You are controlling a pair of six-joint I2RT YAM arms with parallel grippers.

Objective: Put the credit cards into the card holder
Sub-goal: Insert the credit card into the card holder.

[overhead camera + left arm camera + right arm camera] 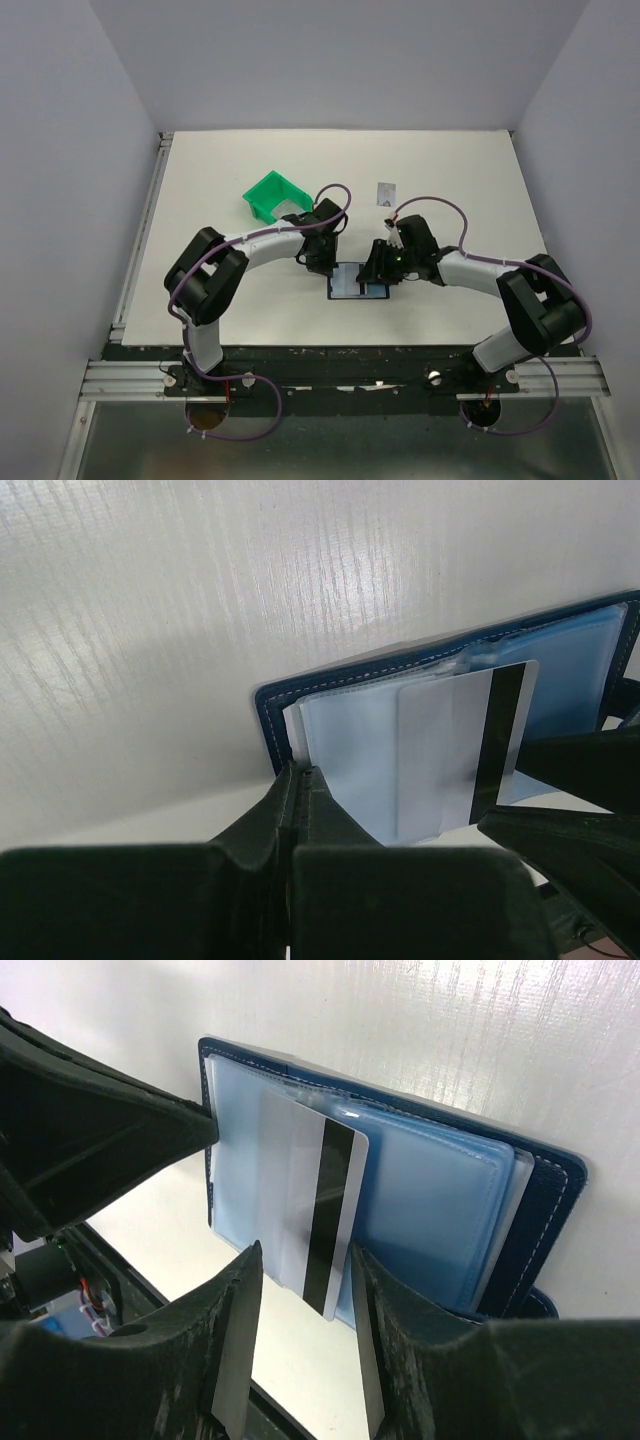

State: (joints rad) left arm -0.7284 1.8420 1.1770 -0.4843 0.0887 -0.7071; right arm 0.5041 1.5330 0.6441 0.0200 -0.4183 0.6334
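Card holder [358, 282] open, white table [250, 300]; walls [330, 60] seemingly grey.

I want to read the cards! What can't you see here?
- Top view: far credit card, print too small.
- Top view: card holder, partly hidden under left pincer and right pincer.
- Wrist views: striped card, other side faces down into the holder.

a white table [200, 300] is seen. the open card holder [352, 286] is laid near its front edge; behind the holder, a green bin [272, 197] is set leftward and a card [386, 192] rightward.
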